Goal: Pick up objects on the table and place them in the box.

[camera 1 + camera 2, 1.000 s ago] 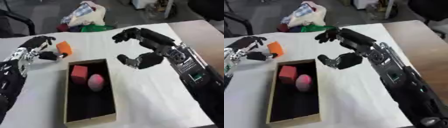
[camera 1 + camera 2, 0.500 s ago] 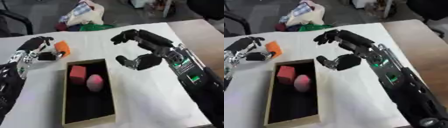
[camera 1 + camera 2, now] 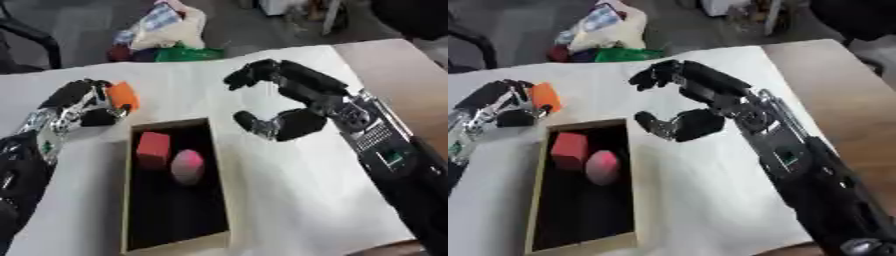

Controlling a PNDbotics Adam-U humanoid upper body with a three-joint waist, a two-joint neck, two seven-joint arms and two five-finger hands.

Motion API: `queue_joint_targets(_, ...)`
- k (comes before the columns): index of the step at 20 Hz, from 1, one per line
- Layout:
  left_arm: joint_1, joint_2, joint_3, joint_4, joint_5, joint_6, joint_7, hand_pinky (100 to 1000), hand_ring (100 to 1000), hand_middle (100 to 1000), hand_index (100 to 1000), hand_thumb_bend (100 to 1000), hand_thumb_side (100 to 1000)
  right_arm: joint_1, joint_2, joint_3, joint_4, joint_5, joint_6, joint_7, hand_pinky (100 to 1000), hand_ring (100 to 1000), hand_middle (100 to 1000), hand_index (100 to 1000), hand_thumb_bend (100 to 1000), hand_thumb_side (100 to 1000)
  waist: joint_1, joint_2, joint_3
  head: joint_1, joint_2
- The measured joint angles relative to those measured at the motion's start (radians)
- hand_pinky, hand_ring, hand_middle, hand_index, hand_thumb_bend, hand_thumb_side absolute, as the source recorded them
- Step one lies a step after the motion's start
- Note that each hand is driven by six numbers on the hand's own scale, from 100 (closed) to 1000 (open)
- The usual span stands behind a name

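Nearest the robot lies the box (image 3: pixel 175 185), long and open-topped, with dark inner walls and a pale rim, on the white surface (image 3: pixel 289 200). Its near half holds nothing; in its far half sit a red block (image 3: pixel 153 146) and, just beside it on the right-hand side, a pink rounded object (image 3: pixel 187 165).

Beyond the box's far left corner, the left hand (image 3: pixel 80 105) has its fingers curled round an orange object (image 3: pixel 123 95), which shows against the fingertips on the side toward the right hand. The right eye view shows the orange piece more fully, as a short rounded block; the left eye view shows more of the left forearm running down the picture's edge.

Off the box's far right corner, the right hand (image 3: pixel 689 107) hangs above the surface, its fingers arched and spread apart from the thumb, holding nothing.

Past both hands, off the surface's far edge, lies a heap of coloured cloth and bags (image 3: pixel 166 32).
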Motion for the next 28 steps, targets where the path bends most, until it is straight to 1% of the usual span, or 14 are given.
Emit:
queue_joint_targets(3, 0.007, -0.002, -0.001, -0.005, 0.017, -0.008, 0.036, 686, 538, 499, 780, 179, 587, 0.001, 0.0, 0.0, 0.0, 0.0, 0.001, 0.001, 774, 788, 722, 878, 211, 688, 0.0, 0.0, 0.0, 0.002, 0.0)
queue_joint_targets(7, 0.011, -0.003, -0.012, -0.035, 0.05, -0.026, 0.066, 685, 532, 490, 776, 178, 571, 0.009, 0.0, -0.001, 0.0, 0.0, 0.001, 0.0, 774, 788, 720, 876, 207, 693, -0.001, -0.01, 0.008, 0.002, 0.001)
queue_joint_targets(10, 0.025, 0.012, -0.03, -0.095, 0.086, -0.053, 0.053, 685, 532, 491, 777, 197, 564, 0.013, 0.0, -0.002, 0.0, 0.0, 0.002, 0.0, 775, 788, 720, 875, 204, 696, -0.001, -0.025, 0.02, 0.002, 0.002)
queue_joint_targets(15, 0.062, 0.065, -0.087, -0.263, 0.177, -0.114, -0.005, 688, 540, 499, 783, 221, 568, 0.027, -0.003, -0.003, 0.002, 0.0, 0.002, 0.001, 775, 788, 718, 869, 205, 694, -0.001, -0.046, 0.041, 0.002, 0.015)
queue_joint_targets(20, 0.108, 0.117, -0.175, -0.458, 0.32, -0.169, -0.099, 692, 549, 508, 788, 232, 595, 0.027, -0.004, 0.013, 0.013, 0.0, 0.0, 0.019, 774, 787, 717, 869, 207, 690, 0.0, -0.058, 0.052, -0.002, 0.02)
queue_joint_targets(24, 0.138, 0.141, -0.251, -0.594, 0.431, -0.196, -0.188, 693, 552, 512, 790, 223, 621, 0.019, 0.005, 0.038, 0.026, -0.008, -0.006, 0.044, 775, 788, 718, 869, 208, 689, 0.0, -0.065, 0.053, -0.008, 0.026)
queue_joint_targets(28, 0.168, 0.153, -0.318, -0.674, 0.513, -0.211, -0.272, 694, 559, 519, 795, 220, 664, 0.004, 0.019, 0.062, 0.031, -0.023, -0.013, 0.074, 776, 789, 719, 870, 210, 690, -0.004, -0.066, 0.05, -0.014, 0.027)
